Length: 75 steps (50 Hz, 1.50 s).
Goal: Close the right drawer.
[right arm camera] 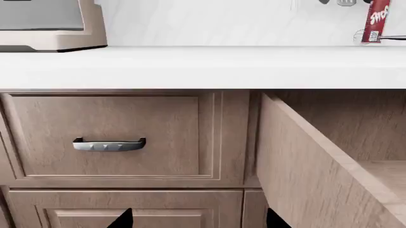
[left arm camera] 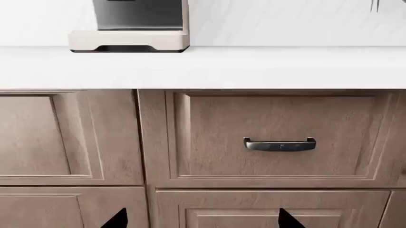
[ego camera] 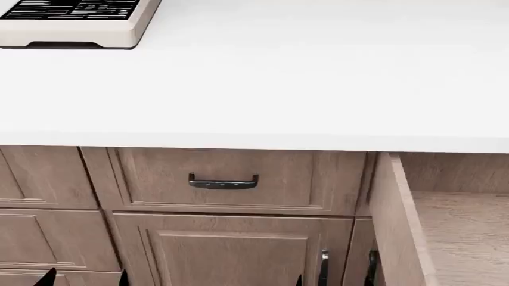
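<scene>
The right drawer (ego camera: pixel 402 220) stands pulled far out at the right of the head view. I see its grey-brown wooden side wall and its inside; its front and handle are out of view. It also shows in the right wrist view (right arm camera: pixel 317 166), beside my right gripper (right arm camera: pixel 199 221), which is open and empty in front of the cabinet face below the closed middle drawer (right arm camera: pixel 114 137). My left gripper (left arm camera: pixel 201 221) is open and empty, facing the cabinet below that same closed drawer (left arm camera: pixel 279 137). In the head view the left gripper (ego camera: pixel 84 279) sits at the bottom left edge.
A white countertop (ego camera: pixel 263 89) overhangs the cabinets. A beige appliance (ego camera: pixel 75 24) stands on it at the back left. The closed middle drawer has a dark bar handle (ego camera: pixel 223 182). Cabinet doors with vertical handles (ego camera: pixel 323 268) lie below. A red bottle (right arm camera: pixel 377 19) stands at the back right.
</scene>
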Tool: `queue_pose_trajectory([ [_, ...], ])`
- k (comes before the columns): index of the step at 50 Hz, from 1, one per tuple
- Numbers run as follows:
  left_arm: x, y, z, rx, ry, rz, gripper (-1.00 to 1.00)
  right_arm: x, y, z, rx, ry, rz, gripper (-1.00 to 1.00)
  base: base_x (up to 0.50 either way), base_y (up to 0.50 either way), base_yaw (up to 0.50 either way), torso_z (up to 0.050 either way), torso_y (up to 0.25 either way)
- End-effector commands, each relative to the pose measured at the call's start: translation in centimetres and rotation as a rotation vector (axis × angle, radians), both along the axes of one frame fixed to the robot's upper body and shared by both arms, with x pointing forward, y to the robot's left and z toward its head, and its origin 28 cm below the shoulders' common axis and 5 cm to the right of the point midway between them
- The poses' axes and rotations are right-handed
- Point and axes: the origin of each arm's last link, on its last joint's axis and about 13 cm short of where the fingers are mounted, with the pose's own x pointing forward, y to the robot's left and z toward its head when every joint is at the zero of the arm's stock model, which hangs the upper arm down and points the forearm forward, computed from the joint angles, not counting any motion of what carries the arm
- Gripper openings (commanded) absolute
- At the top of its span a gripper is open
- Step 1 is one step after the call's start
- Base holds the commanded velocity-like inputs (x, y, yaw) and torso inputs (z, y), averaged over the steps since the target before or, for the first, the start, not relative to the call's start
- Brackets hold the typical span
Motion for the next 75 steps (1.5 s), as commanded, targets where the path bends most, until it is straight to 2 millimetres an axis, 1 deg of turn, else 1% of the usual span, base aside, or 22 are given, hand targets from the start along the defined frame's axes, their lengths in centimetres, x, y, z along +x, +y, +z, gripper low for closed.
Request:
queue_pose_trajectory([
  [1,-0.1,0.0,0.6,-0.01,-0.032,-0.001,1.0,-0.1,0.1,0.3,-0.059,-0.035,0.016,1.0,0.0,0.0,0.0,0.0,0.0],
  [4,-0.3,0.1,0.9,-0.019,-0.064,0.012,1.0,-0.1,0.1,0.8,-0.082,-0.07,0.011,1.0,0.0,0.0,0.0,0.0,0.0],
  [12,-0.6,0.0,1.3,-0.009,-0.127,-0.003,1.0,-0.1,0.1,1.3,-0.105,-0.098,0.025,1.0,0.0,0.0,0.0,0.0,0.0],
  [15,-1.0,0.1,2.2,-0.034,-0.192,-0.012,1.0,-0.2,0.1,2.0,-0.132,-0.128,0.021,1.0,0.0,0.0,0.0,0.0,0.0],
  [18,-2.1,0.0,5.1,-0.08,-0.331,-0.041,1.0,-0.3,0.4,4.2,-0.204,-0.206,0.03,1.0,0.0,0.0,0.0,0.0,0.0],
  [20,-2.8,0.2,7.7,-0.114,-0.423,-0.04,1.0,-0.5,0.5,6.5,-0.236,-0.281,0.037,1.0,0.0,0.0,0.0,0.0,0.0],
  [21,-3.0,0.2,8.3,-0.121,-0.435,-0.043,1.0,-0.6,0.5,7.5,-0.247,-0.31,0.036,1.0,0.0,0.0,0.0,0.0,0.0],
  [23,-3.8,0.4,10.6,-0.153,-0.498,-0.052,1.0,-1.0,0.6,9.2,-0.265,-0.369,0.044,1.0,0.0,0.0,0.0,0.0,0.0],
  [26,-4.7,0.5,12.4,-0.163,-0.567,-0.044,1.0,-1.4,0.8,11.1,-0.281,-0.438,0.058,1.0,0.0,0.0,0.0,0.0,0.0],
  [28,-5.0,0.5,12.9,-0.153,-0.586,-0.037,1.0,-1.5,0.9,11.7,-0.278,-0.462,0.065,1.0,0.0,0.0,0.0,0.0,0.0],
  [33,-5.2,0.5,12.9,-0.144,-0.597,-0.034,1.0,-1.7,1.2,12.1,-0.28,-0.496,0.084,1.0,0.0,0.0,0.0,0.0,0.0],
  [41,-6.2,0.5,13.2,-0.14,-0.634,-0.034,1.0,-2.0,1.5,12.8,-0.269,-0.544,0.104,1.0,0.0,0.0,0.0,0.0,0.0],
  [47,-6.1,0.4,12.9,-0.141,-0.626,-0.035,1.0,-1.9,1.6,12.2,-0.263,-0.528,0.122,1.0,0.0,0.0,0.0,0.0,0.0],
  [57,-5.7,0.5,12.6,-0.141,-0.617,-0.027,1.0,-1.8,1.7,12.0,-0.255,-0.537,0.145,1.0,0.0,0.0,0.0,0.0,0.0],
  [59,-5.7,0.5,12.5,-0.142,-0.615,-0.025,1.0,-1.7,1.7,12.0,-0.278,-0.528,0.141,1.0,0.0,0.0,-0.05,0.0,0.0],
  [75,-5.9,0.4,12.3,-0.135,-0.611,-0.033,1.0,-2.0,1.7,11.8,-0.307,-0.531,0.127,1.0,-0.13,0.01,-0.5,0.0,0.0],
])
